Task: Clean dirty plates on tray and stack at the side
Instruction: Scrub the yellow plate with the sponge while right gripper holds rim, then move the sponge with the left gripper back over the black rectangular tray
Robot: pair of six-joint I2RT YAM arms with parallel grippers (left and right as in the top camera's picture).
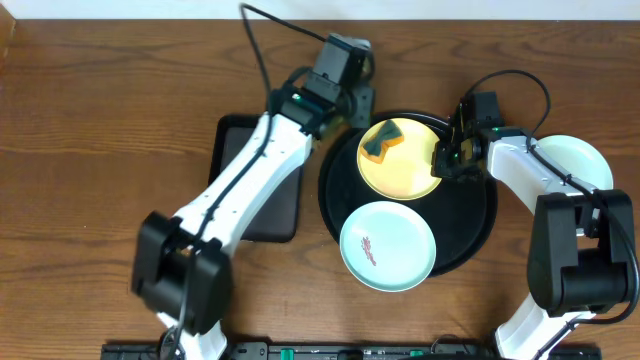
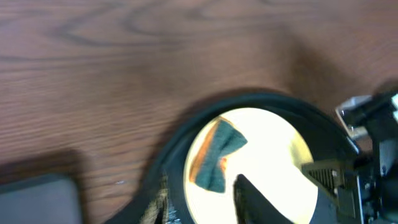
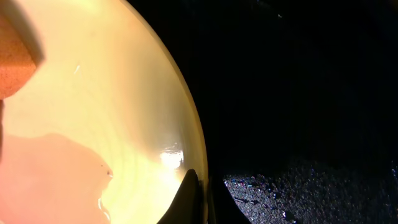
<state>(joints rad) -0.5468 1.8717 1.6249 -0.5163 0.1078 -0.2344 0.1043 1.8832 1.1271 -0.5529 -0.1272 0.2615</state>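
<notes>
The right tool (image 1: pixel 446 160) is closed on the right rim of the pale yellow round plate (image 1: pixel 410 172). In the right wrist view one dark finger (image 3: pixel 188 198) lies exactly on this rim. The left tool (image 1: pixel 362 115) hangs over the far left edge of the same plate. Its fingers stand apart and hold nothing; two dark fingers show low in the left wrist view.

A green and orange sponge (image 1: pixel 380 143) lies loose on the far left part of the yellow plate, just before the left tool. The plate surface looks wet and without smears.

The yellow plate rests in the far half of the large round glossy black tray (image 1: pixel 482 232). In the near half lies a pale turquoise plate with a reddish-brown smear (image 1: pixel 390 247), and its edge passes over the tray rim.

A second pale turquoise plate (image 1: pixel 580 158) lies on the brown wooden counter (image 1: pixel 100 100) to the right of the tray, partly hidden by the right arm. A rectangular black tray (image 1: pixel 262 200) lies left of the round one, under the left arm.
</notes>
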